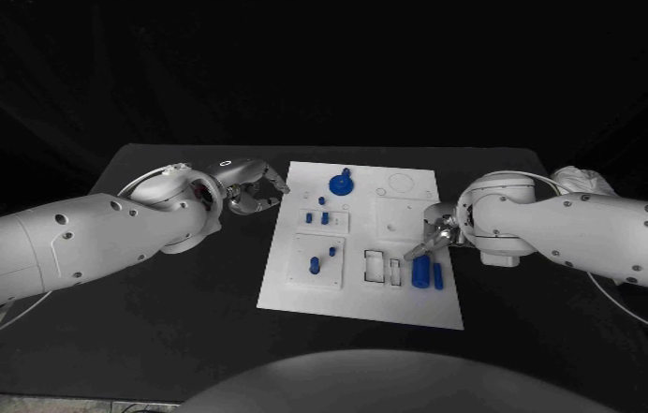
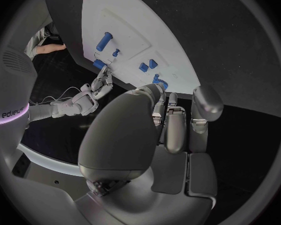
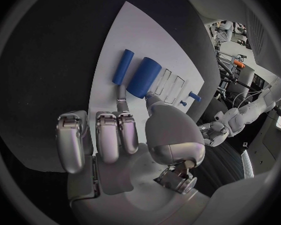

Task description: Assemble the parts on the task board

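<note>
The white task board [image 1: 385, 301] lies flat in the middle of the table. A round blue part [image 1: 342, 184] stands near its far edge, and small blue pegs [image 1: 317, 217] and two more pegs [image 1: 315, 265] stand on its left half. On the right half a thick blue cylinder [image 1: 421, 272] [image 3: 143, 77] lies beside a thin one [image 1: 437, 273] [image 3: 122, 66]. My right hand [image 1: 430, 237] [image 3: 128, 135] reaches down over the board, its thumb and one fingertip either side of the thick cylinder's far end. My left hand [image 1: 254, 191] [image 2: 168, 120] hovers just off the board's left edge, holding nothing.
Two empty rectangular slots [image 1: 382, 267] sit just left of the cylinders. The board rests on a black table [image 1: 162, 282] with bare surface on both sides. My right hand [image 2: 93, 92] also appears at the board's edge in the left wrist view.
</note>
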{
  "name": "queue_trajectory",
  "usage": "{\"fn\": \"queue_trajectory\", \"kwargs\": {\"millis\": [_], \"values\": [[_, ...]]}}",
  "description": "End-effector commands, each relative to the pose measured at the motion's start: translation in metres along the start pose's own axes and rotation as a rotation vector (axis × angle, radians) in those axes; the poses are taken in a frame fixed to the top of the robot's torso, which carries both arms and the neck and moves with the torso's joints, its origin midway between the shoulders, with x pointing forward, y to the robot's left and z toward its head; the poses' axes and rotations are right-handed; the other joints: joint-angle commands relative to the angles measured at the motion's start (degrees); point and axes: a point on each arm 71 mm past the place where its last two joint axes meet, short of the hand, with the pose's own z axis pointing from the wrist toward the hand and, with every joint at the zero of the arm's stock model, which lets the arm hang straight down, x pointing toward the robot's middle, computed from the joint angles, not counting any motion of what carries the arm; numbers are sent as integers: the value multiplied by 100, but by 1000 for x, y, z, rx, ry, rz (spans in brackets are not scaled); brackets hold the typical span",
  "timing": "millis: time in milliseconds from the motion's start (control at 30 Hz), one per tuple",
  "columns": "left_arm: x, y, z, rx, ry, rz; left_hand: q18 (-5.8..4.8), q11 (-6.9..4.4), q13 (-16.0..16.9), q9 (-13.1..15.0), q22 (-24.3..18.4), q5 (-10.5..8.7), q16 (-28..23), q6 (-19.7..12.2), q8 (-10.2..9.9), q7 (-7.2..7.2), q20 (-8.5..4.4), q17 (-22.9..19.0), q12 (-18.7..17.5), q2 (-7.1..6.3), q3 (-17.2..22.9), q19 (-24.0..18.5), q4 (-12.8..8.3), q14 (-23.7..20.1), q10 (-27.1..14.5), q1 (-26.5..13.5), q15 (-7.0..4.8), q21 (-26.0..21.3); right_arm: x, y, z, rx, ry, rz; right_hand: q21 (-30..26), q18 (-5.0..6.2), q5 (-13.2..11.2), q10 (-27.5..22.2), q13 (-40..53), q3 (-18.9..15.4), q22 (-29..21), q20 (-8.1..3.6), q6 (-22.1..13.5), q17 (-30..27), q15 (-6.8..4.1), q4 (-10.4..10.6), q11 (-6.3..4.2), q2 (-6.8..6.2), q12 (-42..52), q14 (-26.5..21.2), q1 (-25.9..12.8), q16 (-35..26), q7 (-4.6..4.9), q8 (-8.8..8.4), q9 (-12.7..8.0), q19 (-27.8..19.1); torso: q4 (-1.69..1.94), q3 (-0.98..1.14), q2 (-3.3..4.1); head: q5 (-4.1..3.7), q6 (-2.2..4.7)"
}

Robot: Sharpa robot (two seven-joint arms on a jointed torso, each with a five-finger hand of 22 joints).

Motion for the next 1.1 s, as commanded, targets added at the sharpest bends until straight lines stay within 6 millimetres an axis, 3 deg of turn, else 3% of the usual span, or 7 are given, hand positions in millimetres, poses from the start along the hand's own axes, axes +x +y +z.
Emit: {"fn": "queue_trajectory", "kwargs": {"millis": [33,133,267,400,733,1100], "values": [[2,-1,1,-6,20,-4,83,5,3,4,740,30,-11,-4,20,21,5,-4,22,30,45,-43,0,1,26,-19,25,-12,4,1,2,-9,17,25,25,-38,231,606,1504,50,1509,41,-72,1508,27,-102,35,5,22,598,99,20,-13,57,110,608,3,2,3,0,-1],[2,-1,1,-7,22,-5,83,5,3,4,740,30,-11,-4,20,21,5,-4,22,30,45,-43,0,1,26,-19,25,-12,5,2,3,-10,19,29,25,-38,709,606,1504,146,1509,28,-114,1508,11,-233,17,11,22,598,215,20,-33,130,274,608,3,3,4,-1,-1],[3,-1,1,-9,25,-5,84,7,2,5,738,31,-17,-1,22,26,7,-17,21,30,46,-47,0,-7,26,-22,28,-20,5,3,5,-12,18,36,25,-38,1168,606,1504,279,1509,6,-140,1508,-15,-352,-16,19,22,598,298,20,-67,229,474,608,7,3,3,8,-1],[3,-1,1,-9,27,-5,84,7,2,5,738,31,-17,-1,22,26,7,-17,21,30,46,-47,0,-7,26,-22,28,-20,5,3,5,-16,14,57,25,-38,1432,606,1504,423,1509,-29,-159,1508,-46,-433,-59,28,22,598,311,20,-110,368,731,608,6,3,2,21,-1],[4,-1,1,-13,30,-10,84,7,2,5,738,31,-17,-1,22,26,7,-17,21,30,46,-47,0,-7,26,-22,28,-20,4,2,6,-23,7,117,25,-38,1470,606,1504,598,1509,-69,-179,1508,-96,-491,-107,42,22,598,266,20,-168,586,1061,608,1,0,2,42,-1],[4,0,1,-17,32,-13,84,7,2,5,738,31,-17,-1,22,26,7,-17,21,30,46,-47,0,-7,26,-22,28,-20,-4,2,3,-31,-12,151,25,-38,1431,606,1504,652,1509,-92,-181,1508,-120,-497,-132,13,22,598,210,20,-192,683,1204,608,10,6,6,77,-1]]}}
